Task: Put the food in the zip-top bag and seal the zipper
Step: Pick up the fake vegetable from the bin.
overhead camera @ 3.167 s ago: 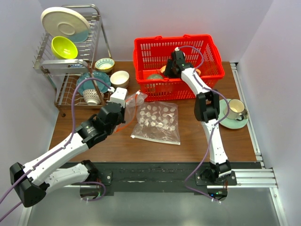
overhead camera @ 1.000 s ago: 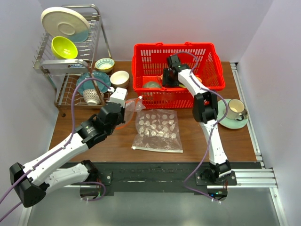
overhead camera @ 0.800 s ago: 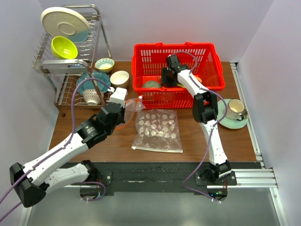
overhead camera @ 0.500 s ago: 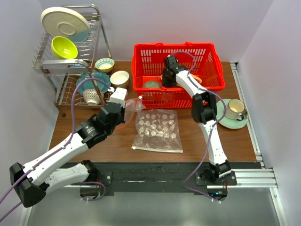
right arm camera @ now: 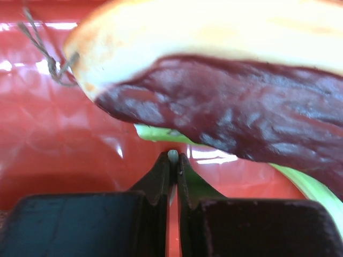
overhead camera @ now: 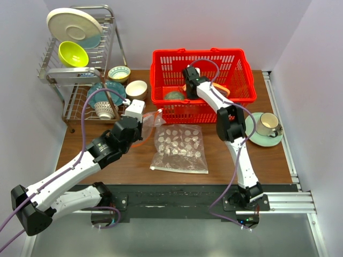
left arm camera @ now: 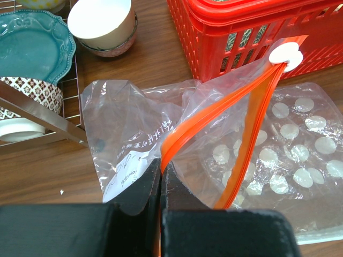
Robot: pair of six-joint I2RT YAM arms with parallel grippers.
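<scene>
From above, the red basket stands at the far edge of the worktop, about midway along it. The right gripper reaches down inside it, close to the dark green ball by the basket's near wall. The left gripper sits left of centre, holding the zip-top bag just off the basket's near-left corner. A dotted clear bag lies flat mid-table. A dish rack fills the far-left corner, and a cup on a saucer stands by the right edge.

In the left wrist view, the jaws are pressed together on the orange-red zipper at one end of the bag's mouth. The strip runs away to a white slider against the basket. A teal plate and a white bowl are at the upper left.

In the right wrist view, the jaws are nearly together, pinching a thin greyish tip beside the light-green stalks on the basket floor. The red-brown slab with its pale yellow rim lies across the stalks.
</scene>
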